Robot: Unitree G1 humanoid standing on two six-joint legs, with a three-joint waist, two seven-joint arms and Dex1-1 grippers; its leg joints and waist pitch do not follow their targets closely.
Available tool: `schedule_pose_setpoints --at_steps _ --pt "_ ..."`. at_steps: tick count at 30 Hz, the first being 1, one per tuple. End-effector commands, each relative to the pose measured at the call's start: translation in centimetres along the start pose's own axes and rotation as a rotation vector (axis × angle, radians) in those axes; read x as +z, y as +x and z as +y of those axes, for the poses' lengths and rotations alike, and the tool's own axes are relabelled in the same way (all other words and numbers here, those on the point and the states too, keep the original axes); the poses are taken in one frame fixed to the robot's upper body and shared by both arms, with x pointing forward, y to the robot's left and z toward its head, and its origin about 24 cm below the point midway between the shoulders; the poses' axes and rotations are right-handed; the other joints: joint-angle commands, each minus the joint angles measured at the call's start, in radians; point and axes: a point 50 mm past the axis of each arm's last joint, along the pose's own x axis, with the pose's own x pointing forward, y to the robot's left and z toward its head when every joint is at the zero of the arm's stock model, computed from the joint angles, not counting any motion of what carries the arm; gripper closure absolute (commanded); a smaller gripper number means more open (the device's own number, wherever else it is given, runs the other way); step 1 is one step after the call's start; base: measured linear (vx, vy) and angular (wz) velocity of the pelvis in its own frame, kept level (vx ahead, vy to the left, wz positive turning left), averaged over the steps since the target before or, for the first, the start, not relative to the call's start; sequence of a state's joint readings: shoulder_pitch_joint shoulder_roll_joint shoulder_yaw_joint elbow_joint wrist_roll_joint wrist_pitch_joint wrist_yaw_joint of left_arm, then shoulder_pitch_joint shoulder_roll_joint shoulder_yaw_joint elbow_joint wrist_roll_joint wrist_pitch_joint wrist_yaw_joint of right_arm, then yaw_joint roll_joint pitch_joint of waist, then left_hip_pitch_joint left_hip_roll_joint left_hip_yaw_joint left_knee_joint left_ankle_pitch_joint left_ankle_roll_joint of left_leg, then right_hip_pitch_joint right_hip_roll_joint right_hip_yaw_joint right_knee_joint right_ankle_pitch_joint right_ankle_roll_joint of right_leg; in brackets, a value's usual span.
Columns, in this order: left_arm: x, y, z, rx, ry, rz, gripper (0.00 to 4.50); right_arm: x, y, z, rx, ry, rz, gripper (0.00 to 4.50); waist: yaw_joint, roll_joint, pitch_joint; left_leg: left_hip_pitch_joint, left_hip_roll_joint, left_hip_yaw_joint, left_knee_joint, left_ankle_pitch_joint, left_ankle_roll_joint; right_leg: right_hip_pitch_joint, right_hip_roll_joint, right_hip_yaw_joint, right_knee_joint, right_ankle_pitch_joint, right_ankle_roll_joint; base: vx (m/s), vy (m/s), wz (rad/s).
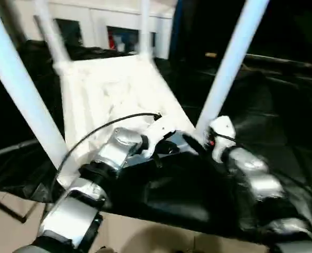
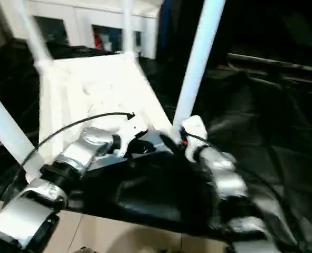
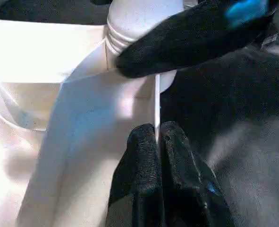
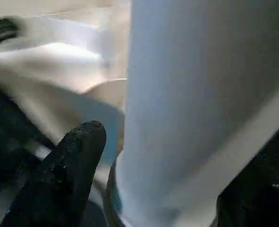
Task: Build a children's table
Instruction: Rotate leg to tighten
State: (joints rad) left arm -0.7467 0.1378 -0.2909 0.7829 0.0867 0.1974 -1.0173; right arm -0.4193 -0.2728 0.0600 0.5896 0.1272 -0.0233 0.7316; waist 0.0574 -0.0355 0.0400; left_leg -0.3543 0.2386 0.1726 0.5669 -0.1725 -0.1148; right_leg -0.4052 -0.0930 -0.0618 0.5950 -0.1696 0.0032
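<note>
The children's table lies upside down: its white top (image 1: pixel 119 89) rests on the black cloth with its ribbed underside up. Legs stand in its corner sockets: near left (image 1: pixel 24 100), near right (image 1: pixel 229 68) and two at the far corners (image 1: pixel 144 26). My left gripper (image 3: pixel 158 137) is shut on the thin rim of the top (image 3: pixel 156 94), close to the near right corner. My right gripper (image 4: pixel 172 151) stands open around the base of the near right leg (image 4: pixel 191 94). One finger (image 4: pixel 78 156) sits a little off the tube, and the other is at its far side.
The black-draped work table (image 1: pixel 161 205) ends just in front of my forearms, with beige floor (image 1: pixel 145 237) below. White cabinets (image 2: pixel 92 21) stand behind the table. A black cable (image 1: pixel 103 126) arcs over my left forearm. Rumpled black cloth (image 2: pixel 272 116) covers the right side.
</note>
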Motion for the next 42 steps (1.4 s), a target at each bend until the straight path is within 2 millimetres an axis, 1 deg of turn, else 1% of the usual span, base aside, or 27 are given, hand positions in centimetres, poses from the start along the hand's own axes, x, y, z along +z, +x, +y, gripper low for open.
schedule_pose_setpoints --at_steps 1,2,3,4,5,6,7,8,9,11,15,16,18,22,23,24,27,28,29,31,33,35,36,38,39,41,42 --pt "1.3 0.7 -1.3 -0.126 0.049 -0.094 4.50 0.7 0.1 1.3 0.167 -0.029 -0.021 0.93 -0.001 -0.013 -0.060 -0.005 -0.014 0.020 -0.054 -0.205 0.103 0.051 -0.025 0.027 -0.066 -0.177 -0.220 0.000 0.000 0.00" --pt "1.1 0.3 -1.4 -0.157 0.058 -0.094 4.50 0.7 -0.5 1.3 0.221 -0.051 -0.014 0.93 0.003 -0.012 -0.060 -0.004 -0.013 0.020 -0.053 -0.195 0.107 0.052 -0.025 0.027 -0.064 -0.158 -0.226 0.000 0.000 0.00" --pt "0.6 -0.6 -1.4 -0.227 0.067 -0.067 4.50 0.7 -1.7 1.3 0.317 -0.078 0.011 0.93 0.006 -0.011 -0.060 -0.001 -0.012 0.021 -0.052 -0.189 0.113 0.050 -0.025 0.028 -0.062 -0.138 -0.236 0.000 0.000 0.00" --pt "0.6 -0.6 -1.4 -0.227 0.067 -0.067 4.50 0.7 -1.7 1.3 0.317 -0.078 0.011 0.93 0.008 -0.012 -0.060 -0.002 -0.012 0.020 -0.052 -0.186 0.115 0.054 -0.025 0.028 -0.059 -0.131 -0.239 0.000 0.000 0.00" --pt "-0.1 -1.7 -1.5 -0.305 0.061 -0.031 4.50 0.6 -2.6 1.2 0.384 -0.080 0.027 0.93 0.009 -0.011 -0.059 -0.004 -0.011 0.020 -0.053 -0.186 0.121 0.054 -0.025 0.028 -0.058 -0.127 -0.244 0.000 0.000 0.00" --pt "-0.1 -1.7 -1.5 -0.305 0.061 -0.031 4.50 0.6 -2.6 1.2 0.384 -0.080 0.027 0.93 0.008 -0.009 -0.059 -0.004 -0.011 0.020 -0.054 -0.193 0.122 0.054 -0.026 0.028 -0.058 -0.132 -0.245 0.000 0.000 0.00" --pt "-0.3 -2.1 -1.5 -0.332 0.051 -0.020 4.50 0.7 -2.8 1.1 0.395 -0.078 0.028 0.93 0.006 -0.008 -0.058 -0.002 -0.010 0.021 -0.055 -0.209 0.114 0.049 -0.026 0.028 -0.060 -0.155 -0.246 0.000 0.000 0.00" --pt "-0.4 -2.5 -1.6 -0.352 0.044 -0.009 4.50 0.7 -2.9 1.1 0.409 -0.075 0.028 0.93 0.005 -0.010 -0.058 -0.003 -0.010 0.020 -0.056 -0.218 0.102 0.050 -0.027 0.028 -0.061 -0.175 -0.245 0.000 0.000 0.00" --pt "-0.4 -2.5 -1.6 -0.352 0.044 -0.009 4.50 0.7 -2.9 1.1 0.409 -0.075 0.028 0.93 0.007 -0.009 -0.058 -0.001 -0.009 0.020 -0.055 -0.220 0.097 0.049 -0.027 0.028 -0.061 -0.179 -0.246 0.000 0.000 0.00" --pt "-0.9 -3.3 -1.5 -0.386 0.033 0.012 4.50 0.7 -3.1 1.2 0.449 -0.072 0.039 0.93 0.006 -0.008 -0.057 -0.002 -0.009 0.020 -0.057 -0.217 0.089 0.051 -0.028 0.029 -0.059 -0.172 -0.247 0.000 0.000 0.00" --pt "-1.1 -3.9 -1.4 -0.397 0.026 0.020 4.50 0.4 -3.0 1.1 0.461 -0.066 0.049 0.93 0.003 -0.009 -0.058 -0.003 -0.011 0.020 -0.056 -0.208 0.082 0.051 -0.028 0.029 -0.059 -0.166 -0.244 0.000 0.000 0.00" --pt "-1.1 -4.0 -1.3 -0.395 0.024 0.019 4.50 0.3 -3.0 1.1 0.470 -0.060 0.051 0.93 0.003 -0.014 -0.059 -0.004 -0.011 0.020 -0.055 -0.202 0.083 0.053 -0.028 0.028 -0.056 -0.162 -0.244 0.000 0.000 0.00" --pt "-1.1 -4.2 -1.3 -0.393 0.024 0.015 4.50 0.2 -2.9 1.3 0.491 -0.052 0.055 1.26 0.002 -0.012 -0.059 -0.005 -0.011 0.020 -0.054 -0.185 0.087 0.053 -0.027 0.028 -0.054 -0.139 -0.252 0.000 0.000 0.00" --pt "-1.1 -4.2 -1.2 -0.376 0.024 0.005 4.50 -0.1 -2.9 1.5 0.507 -0.047 0.061 1.45 0.002 -0.013 -0.060 -0.004 -0.011 0.020 -0.052 -0.173 0.094 0.054 -0.028 0.028 -0.051 -0.118 -0.257 0.000 0.000 0.00" --pt "-1.1 -4.2 -1.2 -0.371 0.024 0.002 4.50 -0.1 -2.9 1.6 0.507 -0.046 0.060 1.67 0.002 -0.014 -0.060 -0.004 -0.011 0.021 -0.052 -0.174 0.094 0.054 -0.028 0.028 -0.052 -0.122 -0.257 0.000 0.000 0.00" --pt "-1.0 -4.1 -1.2 -0.354 0.026 -0.006 4.50 -0.1 -2.9 1.6 0.498 -0.039 0.059 1.69 0.002 -0.014 -0.059 -0.003 -0.011 0.021 -0.052 -0.177 0.092 0.054 -0.028 0.028 -0.053 -0.129 -0.256 0.000 0.000 0.00" --pt "-0.6 -3.6 -0.8 -0.288 0.028 -0.035 4.50 -0.6 -2.7 1.5 0.436 -0.019 0.067 1.78 0.002 -0.014 -0.059 -0.002 -0.012 0.022 -0.052 -0.179 0.087 0.053 -0.027 0.029 -0.054 -0.138 -0.252 0.000 0.000 0.00" --pt "-0.3 -3.2 -0.5 -0.234 0.022 -0.061 4.50 -1.0 -2.3 1.3 0.351 0.012 0.065 1.78 0.002 -0.012 -0.058 -0.004 -0.012 0.020 -0.053 -0.184 0.080 0.054 -0.028 0.029 -0.054 -0.152 -0.247 0.000 0.000 0.00" --pt "-0.2 -3.0 -0.5 -0.215 0.018 -0.071 4.50 -1.2 -2.1 1.2 0.313 0.030 0.060 1.78 0.000 -0.014 -0.056 -0.004 -0.013 0.021 -0.054 -0.199 0.069 0.052 -0.028 0.029 -0.059 -0.185 -0.237 0.000 0.000 0.00" --pt "0.1 -2.4 -0.3 -0.166 0.010 -0.089 4.50 -1.4 -1.6 1.0 0.214 0.073 0.040 1.78 -0.006 -0.009 -0.056 -0.005 -0.015 0.019 -0.056 -0.214 0.054 0.054 -0.028 0.028 -0.064 -0.230 -0.217 0.000 0.000 0.00" --pt "0.2 -2.0 -0.3 -0.142 0.007 -0.095 4.50 -1.5 -1.4 1.0 0.176 0.088 0.029 1.79 -0.010 -0.014 -0.057 -0.006 -0.017 0.019 -0.055 -0.229 0.047 0.052 -0.028 0.027 -0.069 -0.277 -0.195 0.000 0.000 0.00" --pt "0.5 -1.2 -0.3 -0.105 0.003 -0.105 4.50 -1.6 -0.8 1.0 0.093 0.131 0.014 1.80 -0.013 -0.013 -0.056 -0.005 -0.017 0.019 -0.055 -0.227 0.048 0.049 -0.027 0.027 -0.072 -0.284 -0.191 0.000 0.000 0.00" --pt "0.8 -0.4 -0.4 -0.064 -0.006 -0.106 4.50 -1.7 -0.1 1.2 0.017 0.180 0.006 1.80 -0.013 -0.003 -0.056 -0.006 -0.018 0.018 -0.055 -0.227 0.045 0.049 -0.028 0.028 -0.071 -0.283 -0.191 0.000 0.000 0.00" --pt "1.4 1.0 -0.6 -0.001 -0.027 -0.110 4.50 -1.6 1.2 1.4 -0.112 0.247 -0.004 1.80 -0.019 -0.004 -0.058 -0.006 -0.019 0.018 -0.054 -0.211 0.041 0.050 -0.024 0.028 -0.070 -0.252 -0.194 0.000 0.000 0.00" --pt "1.4 1.1 -0.6 0.001 -0.028 -0.110 4.50 -1.6 1.2 1.4 -0.116 0.250 -0.004 1.80 -0.022 -0.004 -0.057 -0.008 -0.021 0.019 -0.055 -0.211 0.039 0.049 -0.023 0.028 -0.070 -0.255 -0.194 0.000 0.000 0.00" --pt "2.1 2.6 -1.0 0.059 -0.047 -0.119 4.50 -1.6 2.4 1.6 -0.230 0.303 0.010 1.80 -0.024 0.003 -0.060 -0.006 -0.021 0.017 -0.055 -0.214 0.031 0.050 -0.023 0.027 -0.070 -0.254 -0.194 0.000 0.000 0.00" --pt "2.4 3.3 -1.3 0.074 -0.052 -0.123 4.50 -1.5 3.0 1.9 -0.253 0.297 0.018 1.80 -0.025 0.001 -0.060 -0.005 -0.021 0.017 -0.055 -0.221 0.026 0.050 -0.023 0.027 -0.072 -0.259 -0.190 0.000 0.000 0.00"
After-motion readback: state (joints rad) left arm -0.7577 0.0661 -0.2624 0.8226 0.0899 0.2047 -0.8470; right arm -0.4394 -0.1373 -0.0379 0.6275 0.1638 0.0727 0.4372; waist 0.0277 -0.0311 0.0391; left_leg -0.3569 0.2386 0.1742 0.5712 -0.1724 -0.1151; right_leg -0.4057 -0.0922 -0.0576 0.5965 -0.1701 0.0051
